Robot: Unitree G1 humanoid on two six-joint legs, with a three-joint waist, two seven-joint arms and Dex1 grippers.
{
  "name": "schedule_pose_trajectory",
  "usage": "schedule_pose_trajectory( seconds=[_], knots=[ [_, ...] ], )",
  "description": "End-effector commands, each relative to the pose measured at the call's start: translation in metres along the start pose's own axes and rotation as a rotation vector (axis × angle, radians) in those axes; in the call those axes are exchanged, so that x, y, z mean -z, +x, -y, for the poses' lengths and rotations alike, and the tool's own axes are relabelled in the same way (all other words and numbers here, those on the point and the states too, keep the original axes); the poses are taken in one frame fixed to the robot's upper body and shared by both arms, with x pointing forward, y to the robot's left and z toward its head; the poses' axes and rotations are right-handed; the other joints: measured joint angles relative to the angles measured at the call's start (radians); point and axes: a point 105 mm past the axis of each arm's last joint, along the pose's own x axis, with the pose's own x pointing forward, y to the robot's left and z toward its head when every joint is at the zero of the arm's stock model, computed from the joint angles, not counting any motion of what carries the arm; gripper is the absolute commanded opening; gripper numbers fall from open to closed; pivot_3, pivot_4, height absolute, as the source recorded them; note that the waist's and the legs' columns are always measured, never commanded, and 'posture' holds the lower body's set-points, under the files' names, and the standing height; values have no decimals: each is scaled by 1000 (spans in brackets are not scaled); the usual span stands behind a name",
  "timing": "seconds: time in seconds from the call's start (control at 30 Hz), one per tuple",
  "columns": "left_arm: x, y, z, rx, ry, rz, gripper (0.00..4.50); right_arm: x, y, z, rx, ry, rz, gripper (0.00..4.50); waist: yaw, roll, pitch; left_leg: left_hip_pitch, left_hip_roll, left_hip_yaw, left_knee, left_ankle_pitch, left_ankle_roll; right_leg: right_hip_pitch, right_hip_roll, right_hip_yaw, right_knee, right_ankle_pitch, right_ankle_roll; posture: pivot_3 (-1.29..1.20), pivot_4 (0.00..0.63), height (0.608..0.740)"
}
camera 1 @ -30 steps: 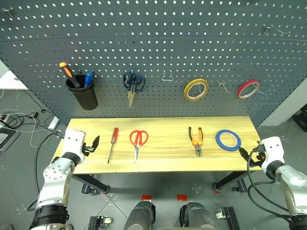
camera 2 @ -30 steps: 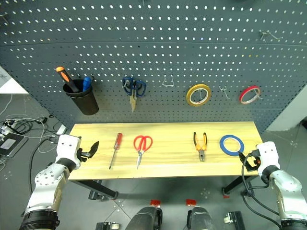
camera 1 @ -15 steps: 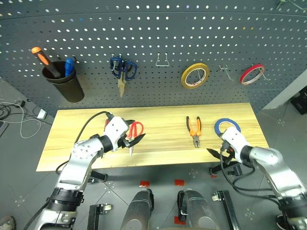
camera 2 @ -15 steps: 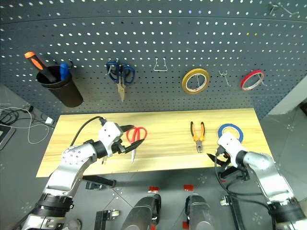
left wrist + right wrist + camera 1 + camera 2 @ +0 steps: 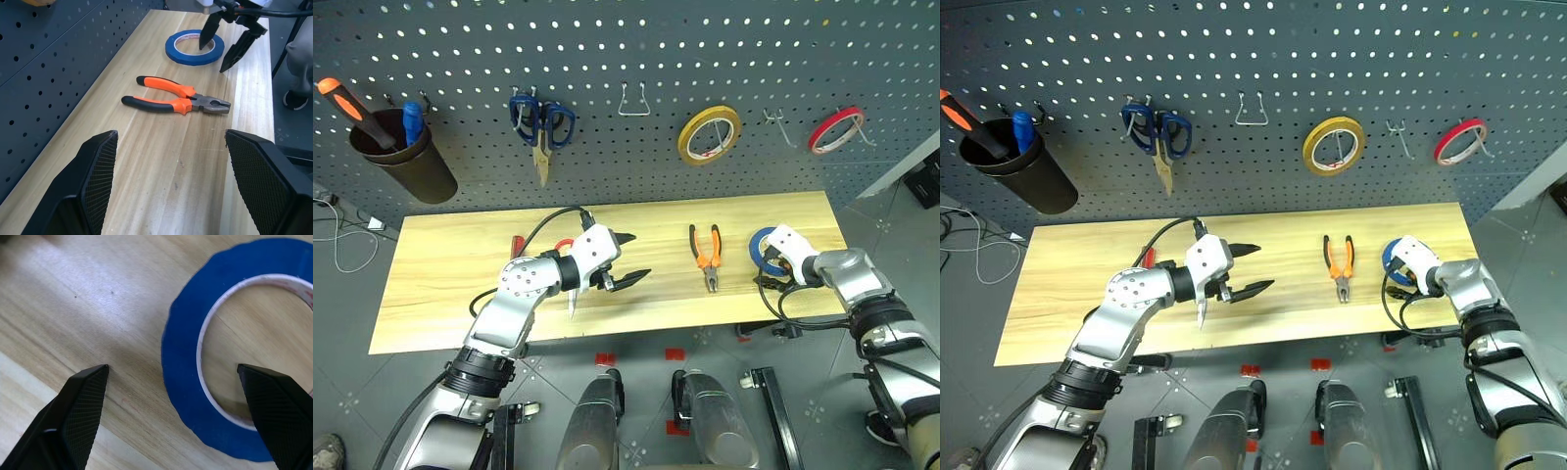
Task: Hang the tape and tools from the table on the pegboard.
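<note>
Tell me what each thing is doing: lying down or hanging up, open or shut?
left gripper: open, empty
right gripper: open, fingers astride the blue tape's band
blue tape: flat on the table
pliers: flat on table, jaws shut
red scissors: on table, mostly hidden
yellow tape: hanging on a hook
red tape: hanging on a hook
blue scissors: hanging, shut
</note>
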Motion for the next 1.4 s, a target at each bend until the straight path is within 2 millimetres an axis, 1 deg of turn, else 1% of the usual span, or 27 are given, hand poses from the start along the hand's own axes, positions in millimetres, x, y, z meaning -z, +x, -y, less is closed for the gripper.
schedule_pose_trajectory(
  seconds=[0.03,0.2,0.23,0.33,0.4,0.47,0.53,0.6,0.67,0.73,0.83,0.9,0.93,1.0,1.1,1.13,1.17,1.23,1.33,1.4],
  knots=[
    [-9,2,7,22,18,40,3728,20,7,-6,-14,-58,-92,3327,2,0,0,0,0,-1,2,0,0,1,0,-1,1,0,0,-53,373,740],
    [-18,6,18,76,-28,99,3728,27,8,-3,37,-197,-126,1984,7,0,0,2,0,-2,8,-1,0,5,0,-1,1,4,6,-74,346,740],
    [-19,7,20,88,-30,111,3728,28,7,-2,42,-202,-123,1566,9,0,-1,2,0,-2,8,0,0,5,0,-1,0,5,6,-80,339,740],
    [-23,9,26,125,-37,131,3728,32,-2,4,80,-160,-80,721,14,0,-1,1,0,-2,8,0,-1,5,0,-1,0,6,7,-86,331,740],
    [-26,9,28,144,-33,149,3728,33,-14,10,134,-143,-33,673,19,1,-1,1,0,-2,8,2,-3,5,0,-1,0,6,8,-89,326,740],
    [-29,9,29,144,-23,165,3728,26,-34,14,227,-188,44,672,27,2,-1,-1,0,-2,8,2,-4,4,-1,-3,-1,6,8,-89,326,740],
    [-33,10,26,125,-22,185,3728,14,-54,8,311,-207,126,672,30,4,-1,-3,0,-2,7,2,-5,3,-1,-3,-2,6,8,-95,324,740],
    [-38,10,23,102,-44,213,3728,2,-74,-1,409,-209,198,672,24,4,-2,-7,0,-2,7,2,-5,-1,-1,-4,-2,6,9,-95,324,740],
    [-46,9,15,59,-68,268,3728,-17,-97,-19,541,-264,287,672,9,5,-2,-10,1,0,8,2,-5,-5,-1,-3,1,6,9,-116,324,740],
    [-53,9,9,29,-95,302,3728,-41,-117,-39,655,-368,381,672,5,6,-3,-10,1,0,8,3,-7,-7,0,-3,3,6,9,-134,323,740],
    [-64,9,3,11,-107,348,3728,-72,-134,-58,727,-473,496,672,-1,6,-3,-10,2,0,7,5,-10,-10,1,-2,7,5,10,-145,320,740],
    [-70,8,-4,-13,-121,374,3728,-90,-140,-60,745,-507,563,672,-2,6,-3,-9,1,0,8,6,-10,-10,0,-1,11,3,15,-151,319,740],
    [-72,8,-8,-31,-131,381,3728,-97,-142,-57,756,-509,594,672,-3,6,-3,-9,1,0,8,6,-10,-11,0,0,11,3,15,-151,318,740],
    [-72,9,-15,-57,-134,380,3728,-108,-141,-48,759,-507,634,672,-3,6,-3,-9,1,0,9,7,-8,-11,0,0,12,3,15,-148,317,740],
    [-71,9,-17,-65,-118,373,3728,-113,-138,-39,756,-500,655,672,-4,6,-3,-8,1,0,9,8,-8,-11,1,0,15,3,15,-142,314,740],
    [-72,9,-17,-64,-116,373,3728,-114,-135,-32,755,-477,659,672,-5,6,-3,-8,1,0,9,10,-11,-11,1,0,16,4,13,-125,310,740],
    [-73,9,-17,-64,-109,374,3728,-118,-132,-20,748,-428,674,672,-4,5,-3,-8,1,0,8,10,-11,-11,1,0,17,6,10,-125,310,740],
    [-74,10,-15,-64,-97,373,3728,-128,-128,-4,727,-387,716,672,-8,5,-3,-8,0,1,8,10,-11,-12,0,1,16,7,9,-125,310,740],
    [-74,10,-15,-71,-90,374,3728,-139,-124,3,703,-381,758,672,-13,5,-3,-8,0,2,8,10,-11,-12,0,2,16,7,9,-109,306,740],
    [-76,10,-17,-81,-88,381,3728,-147,-123,4,688,-397,782,672,-13,5,-3,-8,1,2,8,10,-11,-12,0,1,16,6,8,-105,306,740]
  ],
)
